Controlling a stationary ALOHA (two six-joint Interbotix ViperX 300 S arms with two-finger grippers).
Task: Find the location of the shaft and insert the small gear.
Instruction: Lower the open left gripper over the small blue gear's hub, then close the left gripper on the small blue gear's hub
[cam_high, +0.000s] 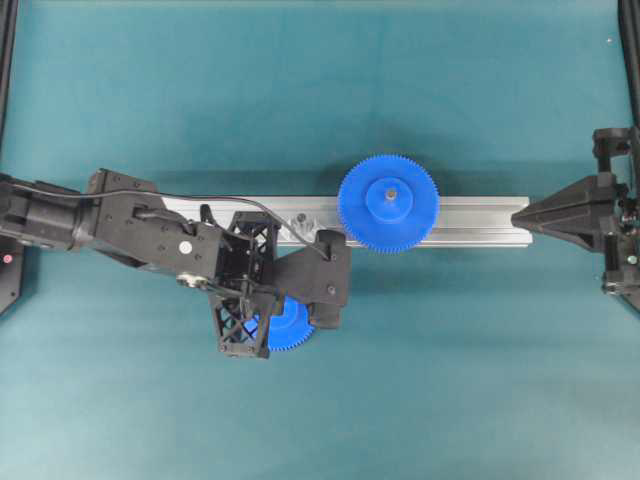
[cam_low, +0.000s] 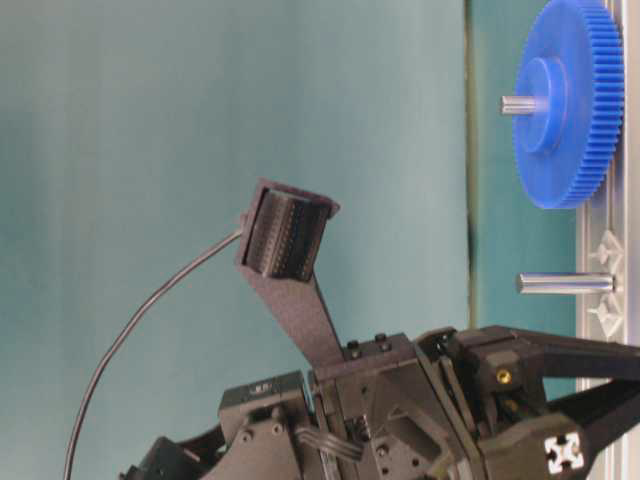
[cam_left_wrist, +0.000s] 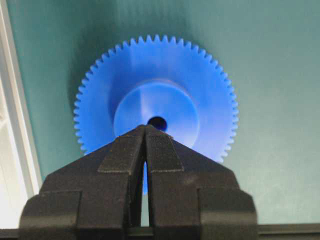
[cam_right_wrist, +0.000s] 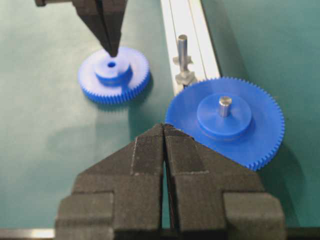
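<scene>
Your left pincer (cam_right_wrist: 112, 50) is closed, holding nothing, its tips poised just over the raised hub of the small bright blue plastic toothed gear (cam_right_wrist: 114, 75), which lies flat on the teal bench (cam_high: 450, 360) just beside the silver aluminium rail (cam_high: 480, 222). The thin silver-grey metal shaft (cam_right_wrist: 182, 47) stands upright on that rail on its shiny faceted base, apart from the small gear. Further along the rail sits the wider blue gear (cam_high: 388, 203), already on its own grey pin. Your right pincer (cam_right_wrist: 164, 131) is closed and empty, well apart at the rail's far end.
</scene>
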